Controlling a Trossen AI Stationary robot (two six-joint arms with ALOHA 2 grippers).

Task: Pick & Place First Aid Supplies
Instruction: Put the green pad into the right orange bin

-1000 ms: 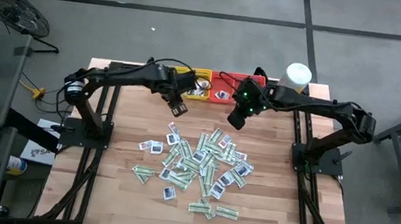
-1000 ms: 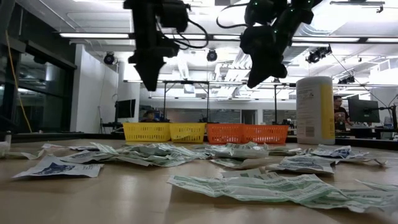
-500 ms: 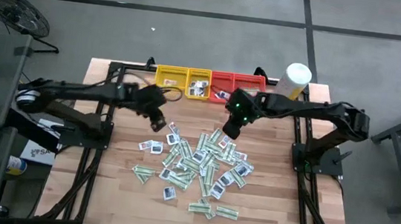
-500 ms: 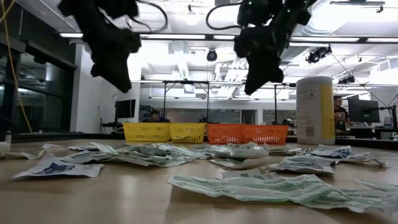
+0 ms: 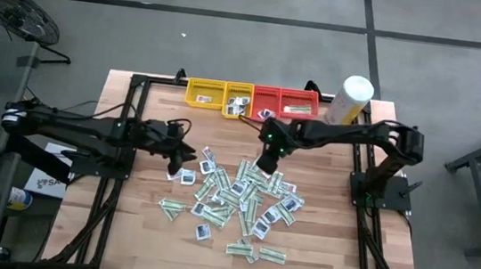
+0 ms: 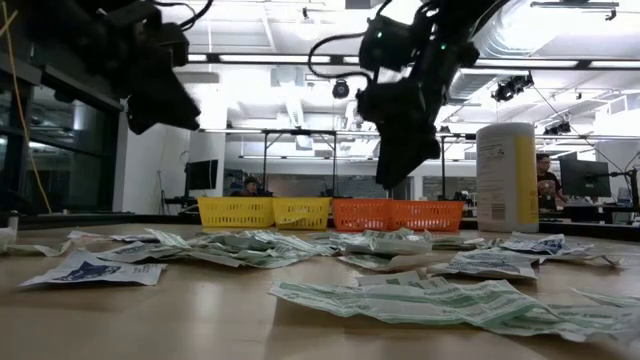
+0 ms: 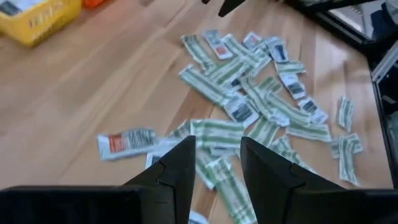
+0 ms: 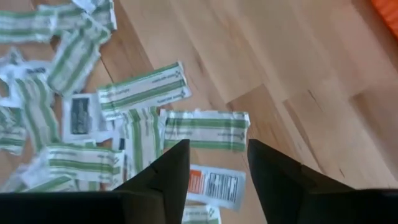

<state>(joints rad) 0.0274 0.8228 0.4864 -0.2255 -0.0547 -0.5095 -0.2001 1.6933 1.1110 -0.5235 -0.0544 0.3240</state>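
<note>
Beyond both claws, at the table's far edge, sit the yellow trays [image 5: 218, 95] and red trays [image 5: 284, 102], with a canister [image 5: 352, 100] beside the red ones. Nothing lies between claws and packets [image 5: 238, 197]. The right claw [image 5: 265, 165] hangs open and empty over the pile's far edge, packets directly under its fingers [image 8: 168, 171]. The left claw [image 5: 177, 161], parted and empty, hovers at the pile's left fringe.
</note>
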